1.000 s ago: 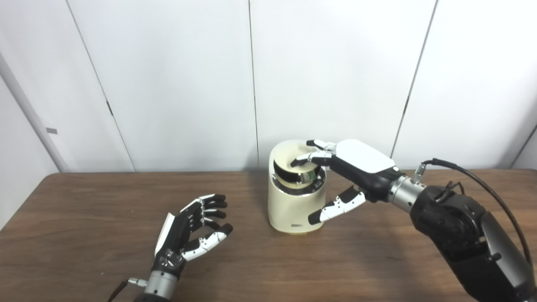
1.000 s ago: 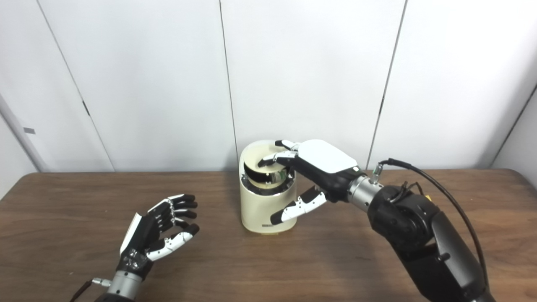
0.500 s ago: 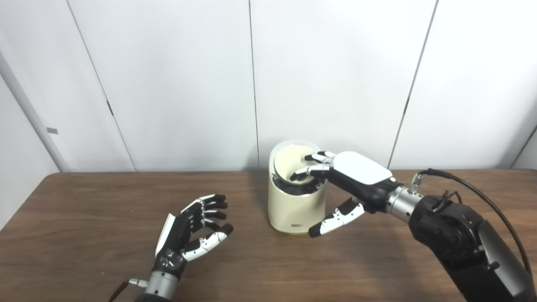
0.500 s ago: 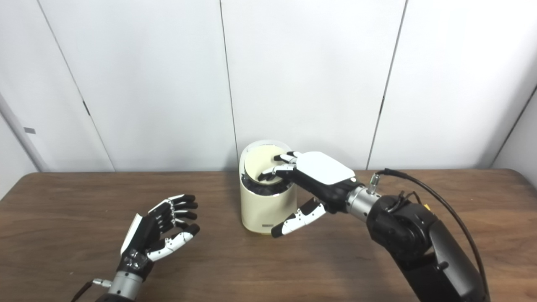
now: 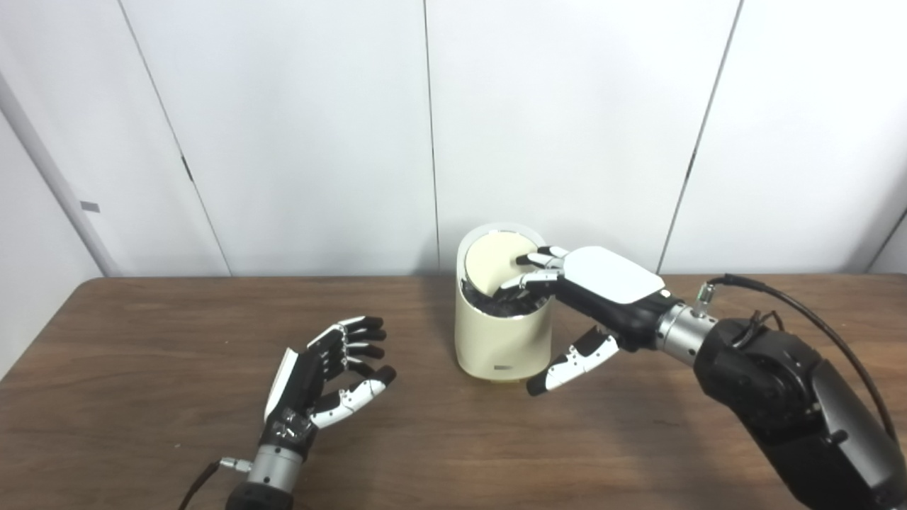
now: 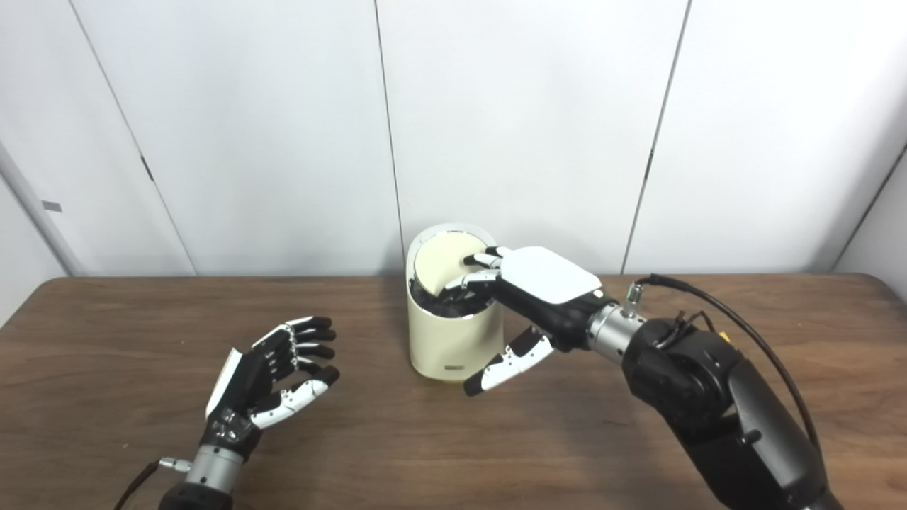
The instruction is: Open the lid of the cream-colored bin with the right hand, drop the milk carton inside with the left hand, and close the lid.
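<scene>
Atop bin [image 5: 503, 333], right hand [image 5: 602, 283] fingers [image 5: 528, 280] spread on lid [image 5: 496, 262], seemingly tilted; left hand [image 5: 319, 375] splayed, empty.

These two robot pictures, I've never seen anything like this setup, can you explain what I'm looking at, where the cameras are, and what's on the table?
You are looking through two cameras set side by side on a humanoid robot's head, so both pictures show the same scene from places a little apart. Its two arms come in from the bottom edge.

On the brown wooden table stands one thing, a cream-colored bin. Its round lid is tilted, not flat, with a dark gap below it.

The right hand reaches over the bin, with its fingers on the lid and its thumb hanging beside the bin's wall. It grips nothing.

The left hand waits above the table, fingers apart, holding nothing.

No milk carton shows in either picture; I cannot see into the bin.
</scene>
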Motion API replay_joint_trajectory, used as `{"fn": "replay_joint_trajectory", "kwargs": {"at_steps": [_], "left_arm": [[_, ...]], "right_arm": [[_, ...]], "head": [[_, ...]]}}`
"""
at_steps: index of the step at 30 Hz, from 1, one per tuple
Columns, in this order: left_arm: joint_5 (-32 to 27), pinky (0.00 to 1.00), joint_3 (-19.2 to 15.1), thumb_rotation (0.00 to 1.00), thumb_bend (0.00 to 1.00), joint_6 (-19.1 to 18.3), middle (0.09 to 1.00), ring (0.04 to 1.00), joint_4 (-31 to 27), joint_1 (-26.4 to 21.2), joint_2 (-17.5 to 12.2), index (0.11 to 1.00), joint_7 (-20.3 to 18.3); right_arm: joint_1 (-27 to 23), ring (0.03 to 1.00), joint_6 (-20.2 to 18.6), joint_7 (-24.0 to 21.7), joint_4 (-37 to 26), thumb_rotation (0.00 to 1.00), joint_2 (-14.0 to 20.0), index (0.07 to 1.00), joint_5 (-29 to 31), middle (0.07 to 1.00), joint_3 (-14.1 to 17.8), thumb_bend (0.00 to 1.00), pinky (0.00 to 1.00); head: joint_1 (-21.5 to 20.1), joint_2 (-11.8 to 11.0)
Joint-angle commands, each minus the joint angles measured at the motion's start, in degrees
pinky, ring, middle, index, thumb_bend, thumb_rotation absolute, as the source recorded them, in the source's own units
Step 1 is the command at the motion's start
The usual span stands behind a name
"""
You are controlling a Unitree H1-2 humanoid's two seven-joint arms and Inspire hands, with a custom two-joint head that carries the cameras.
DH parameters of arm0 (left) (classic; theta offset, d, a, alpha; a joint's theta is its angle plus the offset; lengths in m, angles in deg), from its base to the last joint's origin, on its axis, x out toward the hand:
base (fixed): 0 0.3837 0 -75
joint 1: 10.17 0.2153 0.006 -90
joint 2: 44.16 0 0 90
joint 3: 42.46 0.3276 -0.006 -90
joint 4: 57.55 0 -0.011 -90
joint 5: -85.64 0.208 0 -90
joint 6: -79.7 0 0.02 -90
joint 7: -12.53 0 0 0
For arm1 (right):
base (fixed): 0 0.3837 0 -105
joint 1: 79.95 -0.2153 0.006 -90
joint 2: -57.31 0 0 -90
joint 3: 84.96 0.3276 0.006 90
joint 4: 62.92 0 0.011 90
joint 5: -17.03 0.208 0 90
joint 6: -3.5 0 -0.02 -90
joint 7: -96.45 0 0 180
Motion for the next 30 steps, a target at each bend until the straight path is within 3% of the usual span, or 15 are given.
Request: {"fn": "replay_joint_trajectory", "kwargs": {"at_steps": [1,17,26,30], "left_arm": [[0.3,0.54,-0.4,0.27,0.66,0.1,0.725,0.656,-2.7,-1.1,0.0,0.763,0.9],[-0.2,0.52,-0.5,0.26,0.66,-0.7,0.726,0.650,-3.7,-0.6,-0.2,0.763,0.5],[0.0,0.52,-0.6,0.27,0.66,-1.1,0.721,0.649,-4.1,-0.5,-0.1,0.757,0.6],[0.3,0.52,-0.6,0.27,0.67,-1.3,0.721,0.650,-4.5,-0.3,0.0,0.756,0.8]], "right_arm": [[-0.9,0.954,0.4,-1.6,-0.8,0.54,0.8,0.793,0.1,0.775,-0.5,0.72,1.00],[-0.7,0.960,-0.7,-3.2,-0.5,0.59,1.1,0.804,-3.0,0.779,-3.2,0.75,1.00],[-0.4,0.994,-0.5,1.8,1.3,0.57,-0.9,0.839,-4.2,0.832,-2.1,0.71,1.00],[-0.6,1.000,0.5,4.2,3.0,0.58,-1.3,0.868,-8.5,0.861,-3.2,0.71,1.00]], "head": [[0.1,0.1],[0.5,0.7],[0.6,0.9],[0.8,1.0]]}}
